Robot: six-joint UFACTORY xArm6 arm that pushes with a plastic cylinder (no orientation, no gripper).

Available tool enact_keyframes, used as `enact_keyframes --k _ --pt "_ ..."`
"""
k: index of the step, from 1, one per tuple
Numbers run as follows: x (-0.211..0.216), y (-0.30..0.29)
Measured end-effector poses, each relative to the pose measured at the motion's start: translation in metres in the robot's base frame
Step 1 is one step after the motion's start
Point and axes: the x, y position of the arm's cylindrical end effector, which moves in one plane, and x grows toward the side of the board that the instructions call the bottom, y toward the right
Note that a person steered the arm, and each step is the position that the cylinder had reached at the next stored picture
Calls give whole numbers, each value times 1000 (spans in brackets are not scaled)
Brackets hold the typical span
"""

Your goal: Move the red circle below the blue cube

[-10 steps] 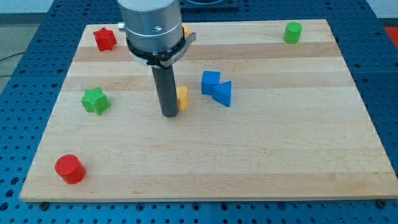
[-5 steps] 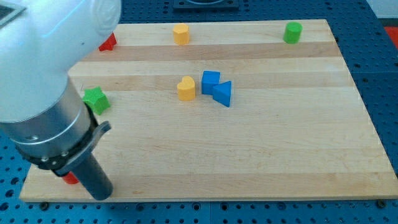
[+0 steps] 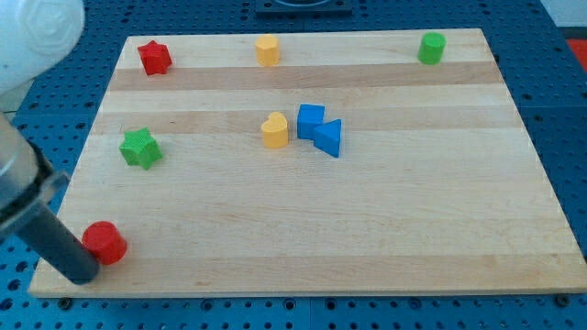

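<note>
My tip point(image 3: 81, 273) sat just left of the red circle point(image 3: 105, 243), no claw present; next, push it rightward toward below the blue cube point(image 3: 310, 119).

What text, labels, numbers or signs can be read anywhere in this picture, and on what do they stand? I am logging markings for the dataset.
None: no word, number, brand or sign shows anywhere in the view.
The wooden board is bare of print.
The red circle, blue cube and the other blocks carry no markings.
The rod ending in my tip, just left of the red circle, is plain and dark.
</note>
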Motion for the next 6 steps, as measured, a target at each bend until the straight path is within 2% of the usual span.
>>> enact_keyframes --k 1,2,3,4,5,6 --pt "-49 6" --pt "-76 15" --pt "-52 40" --pt "-26 19" --pt "-67 98" --pt "-104 143"
